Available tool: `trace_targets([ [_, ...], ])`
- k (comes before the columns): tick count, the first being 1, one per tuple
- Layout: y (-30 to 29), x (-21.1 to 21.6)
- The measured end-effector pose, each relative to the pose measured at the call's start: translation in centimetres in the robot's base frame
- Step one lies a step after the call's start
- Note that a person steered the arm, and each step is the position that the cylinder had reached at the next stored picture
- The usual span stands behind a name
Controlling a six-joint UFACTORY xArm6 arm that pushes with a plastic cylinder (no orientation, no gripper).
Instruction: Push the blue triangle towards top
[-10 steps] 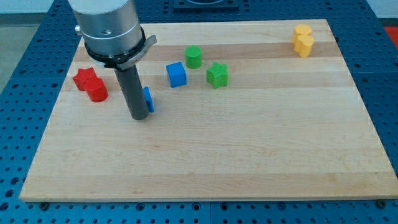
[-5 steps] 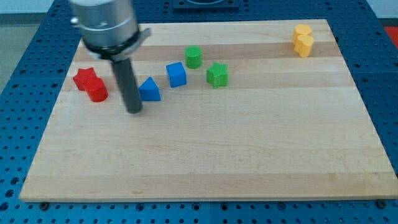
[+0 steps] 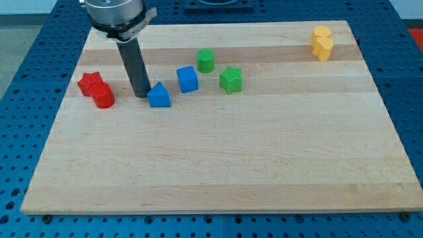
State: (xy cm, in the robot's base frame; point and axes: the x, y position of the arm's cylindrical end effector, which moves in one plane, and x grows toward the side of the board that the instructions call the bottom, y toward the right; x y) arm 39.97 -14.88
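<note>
Wooden board [image 3: 264,165] lies on a blue perforated bench [image 3: 20,99]; nothing on it acts as a container, and all blocks sit loose on the wood.

My tip [image 3: 140,96] is down on the board, just to the view's left of the blue triangle [image 3: 158,96], close beside it; actual contact cannot be told. No fingers on this rig, only a straight dark rod [image 3: 134,66] running up to the metal arm flange [image 3: 115,12] at the view's top left. So there is nothing to spread or pinch.

Blue triangle sits in the left half of the board, about a third of the way down from the top edge, upright with its point up. Blue cube [image 3: 188,79] is near it, up and to the view's right, apart from it. Farther right a green cylinder [image 3: 205,61] and a green star-like block [image 3: 230,79], near each other, not touching.

To the view's left of my tip, a red star [image 3: 90,83] and a red cylinder [image 3: 103,97] sit touching near the left edge.

Far top right corner: two yellow blocks [image 3: 322,43] pressed together, shapes hard to make out, well apart from everything else.
</note>
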Motion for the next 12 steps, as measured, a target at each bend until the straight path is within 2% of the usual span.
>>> trace_targets([
  [3, 1.3, 2.6],
  [6, 2.2, 2.6],
  [7, 2.2, 1.4],
  [9, -2.2, -12.2],
  [10, -7.8, -13.6],
  [11, -14.6, -12.6],
  [12, -15.5, -12.1],
])
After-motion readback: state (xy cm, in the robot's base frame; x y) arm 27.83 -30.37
